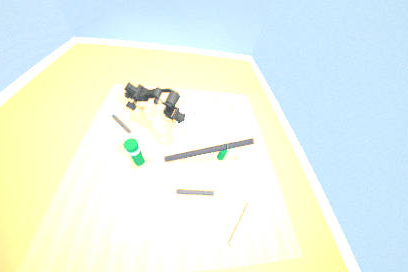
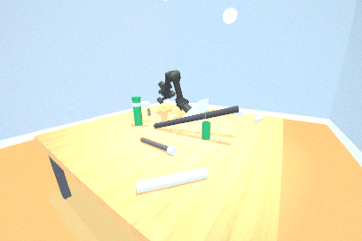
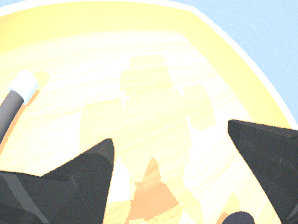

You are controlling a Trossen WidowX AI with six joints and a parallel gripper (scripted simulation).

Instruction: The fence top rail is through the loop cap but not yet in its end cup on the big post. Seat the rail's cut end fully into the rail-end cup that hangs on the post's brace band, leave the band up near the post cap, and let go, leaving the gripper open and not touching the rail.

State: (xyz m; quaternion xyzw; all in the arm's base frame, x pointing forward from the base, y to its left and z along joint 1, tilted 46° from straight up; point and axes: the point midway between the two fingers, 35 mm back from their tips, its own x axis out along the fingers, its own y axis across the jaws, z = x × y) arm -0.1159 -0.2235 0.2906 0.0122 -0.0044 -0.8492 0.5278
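The big green post [image 1: 138, 158] [image 2: 137, 117] stands upright, with its pale brace band [image 1: 135, 152] [image 2: 136, 104] high up, just under the cap. A small white piece [image 2: 145, 104] shows right beside the band; I cannot tell whether it is the rail-end cup. The long dark rail [image 1: 197, 153] [image 2: 184, 120] crosses at the short green post [image 1: 221, 155] [image 2: 206, 131], where the thin loop is barely visible. The rail's near end is low and apart from the big post. My gripper [image 1: 128, 96] [image 2: 159, 93] [image 3: 173, 136] is open and empty, raised behind the big post, away from the rail.
A short dark bar [image 1: 195, 192] [image 2: 153, 143] with a white end lies in front of the rail. Another short bar [image 1: 121, 123] [image 3: 9, 114] lies behind the big post. A white tube [image 2: 171, 181] lies toward the front. Small white pieces [image 2: 257, 119] lie at the back right.
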